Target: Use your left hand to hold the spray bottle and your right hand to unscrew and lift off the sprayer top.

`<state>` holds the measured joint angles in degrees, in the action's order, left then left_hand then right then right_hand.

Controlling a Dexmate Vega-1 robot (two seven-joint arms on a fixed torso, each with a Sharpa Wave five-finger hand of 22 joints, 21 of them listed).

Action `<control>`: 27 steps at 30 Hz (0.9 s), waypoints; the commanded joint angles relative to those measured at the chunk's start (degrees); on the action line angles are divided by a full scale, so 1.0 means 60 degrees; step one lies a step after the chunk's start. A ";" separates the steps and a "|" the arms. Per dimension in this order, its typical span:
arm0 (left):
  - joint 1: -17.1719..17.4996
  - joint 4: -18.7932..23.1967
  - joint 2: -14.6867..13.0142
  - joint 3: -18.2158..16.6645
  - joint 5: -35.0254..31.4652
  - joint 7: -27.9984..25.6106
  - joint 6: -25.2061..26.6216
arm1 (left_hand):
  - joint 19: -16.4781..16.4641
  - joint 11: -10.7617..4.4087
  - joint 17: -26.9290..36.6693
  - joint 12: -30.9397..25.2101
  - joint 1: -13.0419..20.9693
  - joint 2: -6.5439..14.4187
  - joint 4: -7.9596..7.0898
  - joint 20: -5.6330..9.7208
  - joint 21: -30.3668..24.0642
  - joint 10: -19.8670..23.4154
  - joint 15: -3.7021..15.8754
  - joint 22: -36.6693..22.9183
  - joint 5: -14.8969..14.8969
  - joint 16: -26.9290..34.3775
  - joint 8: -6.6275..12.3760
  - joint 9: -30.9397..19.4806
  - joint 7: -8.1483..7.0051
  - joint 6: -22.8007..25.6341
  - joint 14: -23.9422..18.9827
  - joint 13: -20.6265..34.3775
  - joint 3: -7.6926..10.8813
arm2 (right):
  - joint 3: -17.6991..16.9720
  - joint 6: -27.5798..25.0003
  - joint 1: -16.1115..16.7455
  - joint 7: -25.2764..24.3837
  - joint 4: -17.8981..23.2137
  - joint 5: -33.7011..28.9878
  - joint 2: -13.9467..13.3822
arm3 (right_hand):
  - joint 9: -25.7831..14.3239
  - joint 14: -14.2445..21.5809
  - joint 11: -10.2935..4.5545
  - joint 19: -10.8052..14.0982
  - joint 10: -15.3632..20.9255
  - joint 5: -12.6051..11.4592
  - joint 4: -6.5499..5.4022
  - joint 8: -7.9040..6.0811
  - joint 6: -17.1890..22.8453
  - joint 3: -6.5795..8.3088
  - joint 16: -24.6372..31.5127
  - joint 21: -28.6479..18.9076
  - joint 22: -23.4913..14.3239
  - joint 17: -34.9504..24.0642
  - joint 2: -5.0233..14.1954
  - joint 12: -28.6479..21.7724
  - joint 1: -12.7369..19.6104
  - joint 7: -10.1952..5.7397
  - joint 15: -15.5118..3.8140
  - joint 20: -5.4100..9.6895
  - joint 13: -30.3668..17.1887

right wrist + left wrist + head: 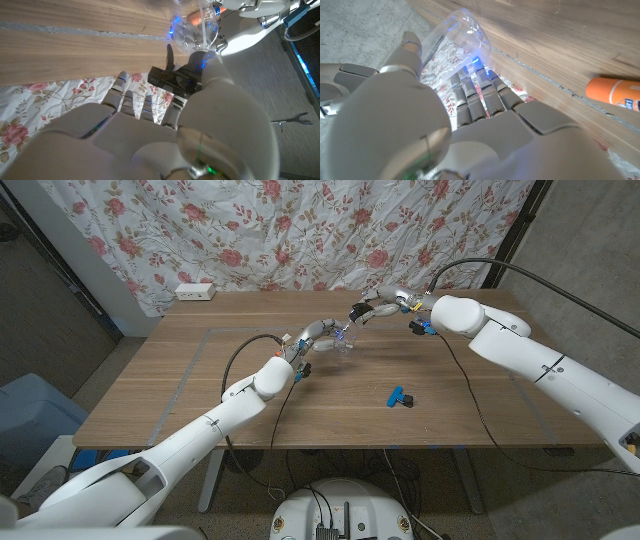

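Clear spray bottle [340, 343] held up over the middle of the table [200, 380], both my hands on it.

My left hand [318, 335] wraps its fingers [470, 92] round the bottle's body; my right hand [377, 308] pinches the black sprayer top [177, 80] just right of it. Nearer and to the right, a blue clip [399, 397] lies on the wood. A white power strip [195, 291] sits at the far left edge.

A wooden table [200, 380] bears a blue clip [399, 397]; a white power strip [195, 291].

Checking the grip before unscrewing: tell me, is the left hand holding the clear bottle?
Yes: in the left wrist view the left hand wraps the clear bottle.
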<state>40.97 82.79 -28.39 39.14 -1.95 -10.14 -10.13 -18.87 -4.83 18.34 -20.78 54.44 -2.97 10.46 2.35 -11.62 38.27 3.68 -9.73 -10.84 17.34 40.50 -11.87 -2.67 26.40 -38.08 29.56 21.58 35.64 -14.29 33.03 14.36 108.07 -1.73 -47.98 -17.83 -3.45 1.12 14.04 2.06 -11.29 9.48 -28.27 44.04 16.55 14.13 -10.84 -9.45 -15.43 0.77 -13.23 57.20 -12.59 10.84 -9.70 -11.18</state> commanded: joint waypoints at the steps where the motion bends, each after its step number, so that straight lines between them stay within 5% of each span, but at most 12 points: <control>1: 0.0049 0.0044 -0.0036 -0.0003 0.0005 0.0052 0.0010 | -0.0047 -0.0838 0.0026 0.0001 -0.0380 0.1539 -0.0163 0.0636 0.0042 0.0863 0.1358 -0.0041 -0.0072 -0.0053 0.2065 -0.0027 -0.0229 0.0211 -0.0105 0.0607 0.0193 | -0.0069 -0.0135 0.0096 -0.0137 0.0154 0.0040 -0.0049 | -0.0053 0.0070 -0.0003 0.0120 0.0118 0.0014 -0.0013 -0.0087 0.0172 0.0076 0.0082 -0.0070 -0.0025 -0.0028 0.0014 -0.0032 0.0165 0.0003 -0.0017 -0.0030 -0.0020; 27: 0.0019 -0.0033 -0.0053 -0.0037 0.0060 0.0091 0.0019 | -0.0051 -0.0782 0.0078 0.0051 -0.0312 0.1527 -0.0084 0.0632 0.0044 0.0867 0.1361 -0.0041 -0.0076 -0.0046 0.2096 -0.0020 -0.0209 0.0216 -0.0087 0.0630 0.0212 | -0.0026 -0.0368 -0.0159 0.0045 0.0257 -0.0078 -0.0157 | -0.0093 0.0230 -0.0032 0.0207 0.0326 0.0002 -0.0028 -0.0199 0.0280 0.0104 0.0145 -0.0052 -0.0026 -0.0037 0.0057 -0.0021 0.0230 0.0002 -0.0090 -0.0057 -0.0020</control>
<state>41.19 82.94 -28.75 38.98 -1.70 -9.59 -10.07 -18.86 -4.94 18.49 -20.27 54.44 -2.97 10.63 2.35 -11.62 38.16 3.58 -9.73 -11.05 16.86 40.65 -11.87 -2.67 26.39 -38.18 31.69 21.76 35.43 -16.02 32.68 14.07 109.28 -1.83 -48.48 -18.21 -2.75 0.92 14.74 3.29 -11.24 9.24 -29.05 45.23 16.79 14.63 -10.84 -9.45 -15.58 0.52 -13.23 58.48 -12.60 10.13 -10.23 -11.20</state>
